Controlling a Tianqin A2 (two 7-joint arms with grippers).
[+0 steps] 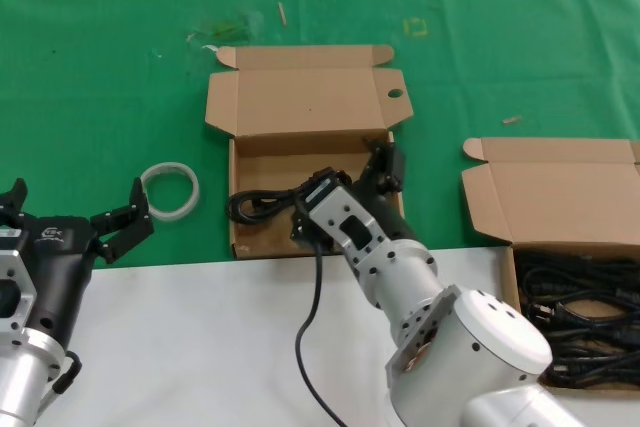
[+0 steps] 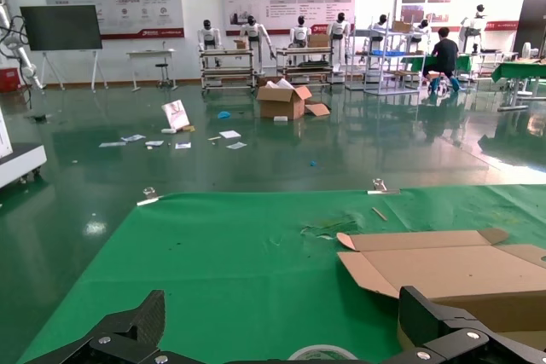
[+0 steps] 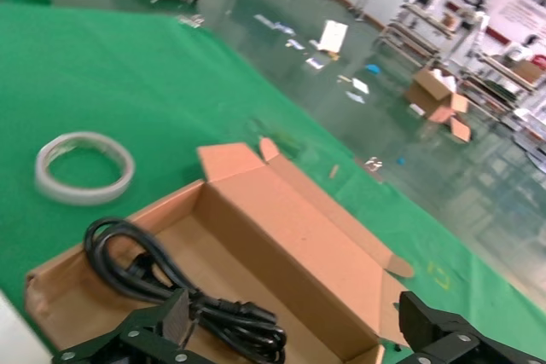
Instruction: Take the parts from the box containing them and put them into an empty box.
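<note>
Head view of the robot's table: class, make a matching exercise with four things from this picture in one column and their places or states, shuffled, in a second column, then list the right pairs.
Column one:
1. white ring of tape
2. single power cord
3. box with the holed lid tab
4. heap of power cords

Column two:
A. lid open, at the middle of the green cloth
B. fills the box at the robot's right
C. lies flat on the cloth near the left hand
D. lies inside the middle box, at the right hand

Pairs: 1-C, 2-D, 3-A, 4-B
</note>
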